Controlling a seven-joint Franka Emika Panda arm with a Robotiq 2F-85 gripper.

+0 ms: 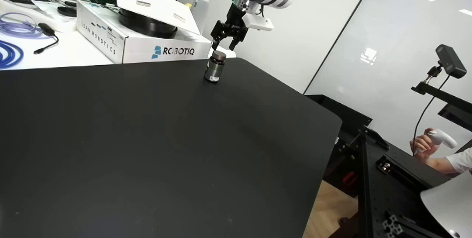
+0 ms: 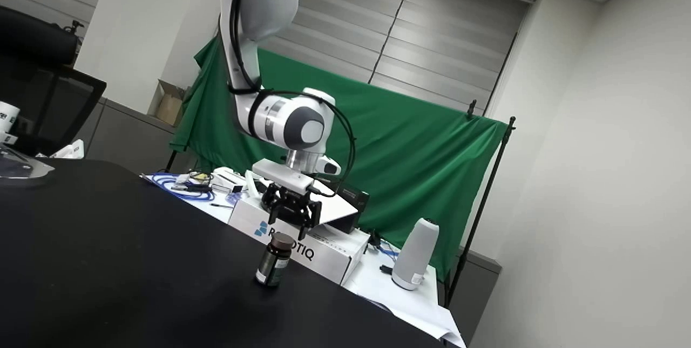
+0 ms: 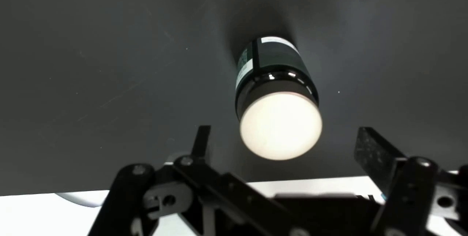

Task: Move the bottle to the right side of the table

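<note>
The small dark bottle (image 1: 214, 70) stands upright near the far edge of the black table (image 1: 166, 138). It also shows in an exterior view (image 2: 273, 267). In the wrist view the bottle (image 3: 279, 60) has a bright, washed-out cap that appears between the two fingertips, with a gap on each side. My gripper (image 1: 224, 46) is open and empty, with its fingertips just above the cap and slightly beyond it. The gripper also shows in an exterior view (image 2: 286, 229) and in the wrist view (image 3: 283, 130). Nothing touches the bottle that I can see.
A white lettered box (image 1: 166, 50) stands just past the table edge, behind the bottle and gripper. A white panel (image 1: 155, 3) lies tilted on a black round thing on it. Blue cables (image 1: 11, 55) lie on the white surface. A hand (image 1: 424, 144) holds a controller.
</note>
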